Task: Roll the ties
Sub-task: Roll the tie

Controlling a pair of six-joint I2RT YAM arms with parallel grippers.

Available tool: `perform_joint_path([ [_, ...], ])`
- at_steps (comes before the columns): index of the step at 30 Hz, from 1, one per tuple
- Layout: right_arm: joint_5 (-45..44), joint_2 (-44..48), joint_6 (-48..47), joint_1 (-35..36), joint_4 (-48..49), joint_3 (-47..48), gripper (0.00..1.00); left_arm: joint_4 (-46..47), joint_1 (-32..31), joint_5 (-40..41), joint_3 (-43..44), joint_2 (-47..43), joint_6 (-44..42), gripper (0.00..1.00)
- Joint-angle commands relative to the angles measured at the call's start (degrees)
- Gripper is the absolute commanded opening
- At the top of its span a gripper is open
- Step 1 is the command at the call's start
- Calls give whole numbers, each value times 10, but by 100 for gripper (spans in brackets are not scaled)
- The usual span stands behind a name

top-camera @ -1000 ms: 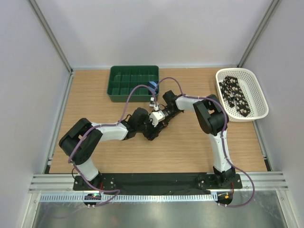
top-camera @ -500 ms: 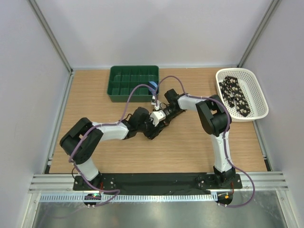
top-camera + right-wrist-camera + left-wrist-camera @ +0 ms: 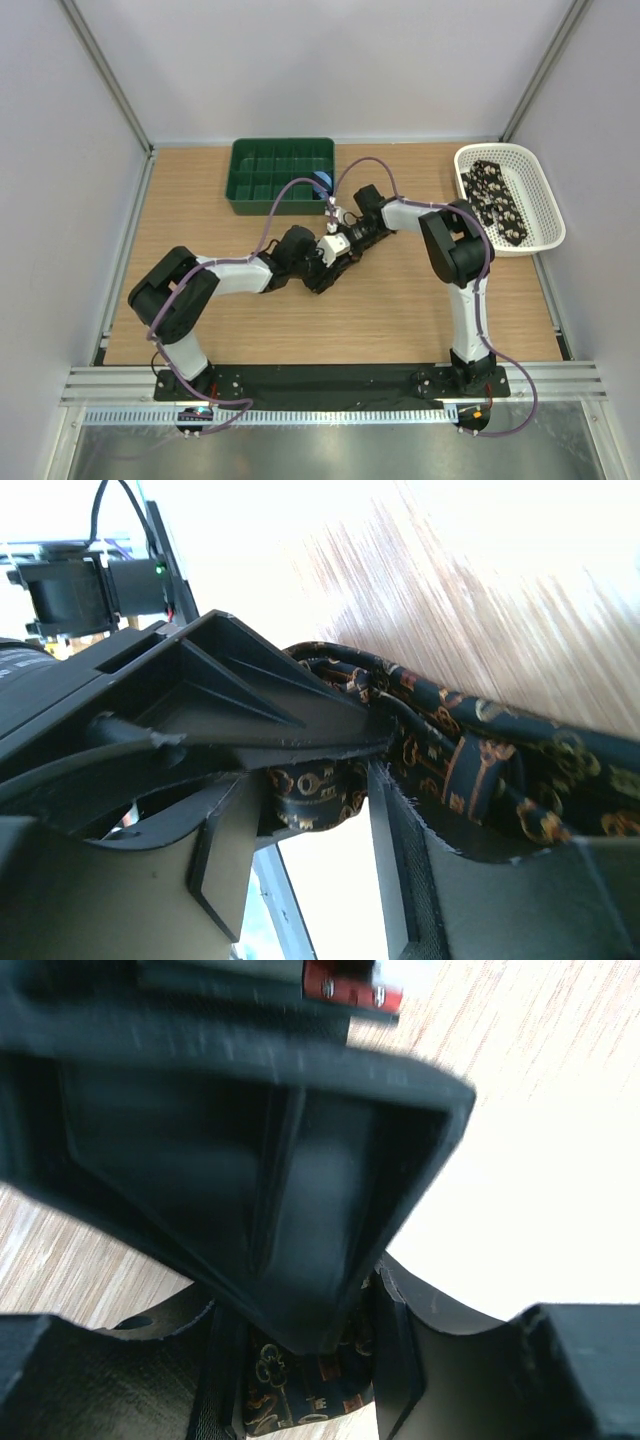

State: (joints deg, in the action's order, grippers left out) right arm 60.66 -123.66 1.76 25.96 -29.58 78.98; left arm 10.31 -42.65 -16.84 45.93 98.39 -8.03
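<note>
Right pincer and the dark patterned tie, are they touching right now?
Touching. In the right wrist view the rolled part of the tie sits inside the right pincer, its fabric lying against the lower finger.

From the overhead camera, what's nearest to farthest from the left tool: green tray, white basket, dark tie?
1. Dark tie, at the left tool, mid-table.
2. Green tray, beyond it, at the far edge.
3. White basket, far right, holding other ties.
</note>
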Motion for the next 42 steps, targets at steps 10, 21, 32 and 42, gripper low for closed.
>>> perform_joint_path([
  [10,35,98,60,-23,91,-48,28,-53,-5,-14,13,26,-8,17],
  [21,43,106,78,-10,130,-98,13,-73,-5,-8,31,30,-1,17],
  [32,8,60,104,-7,165,-104,11,-85,-9,2,39,36,15,27],
  [42,4,42,98,-14,165,-107,9,-101,-9,22,57,32,22,49],
])
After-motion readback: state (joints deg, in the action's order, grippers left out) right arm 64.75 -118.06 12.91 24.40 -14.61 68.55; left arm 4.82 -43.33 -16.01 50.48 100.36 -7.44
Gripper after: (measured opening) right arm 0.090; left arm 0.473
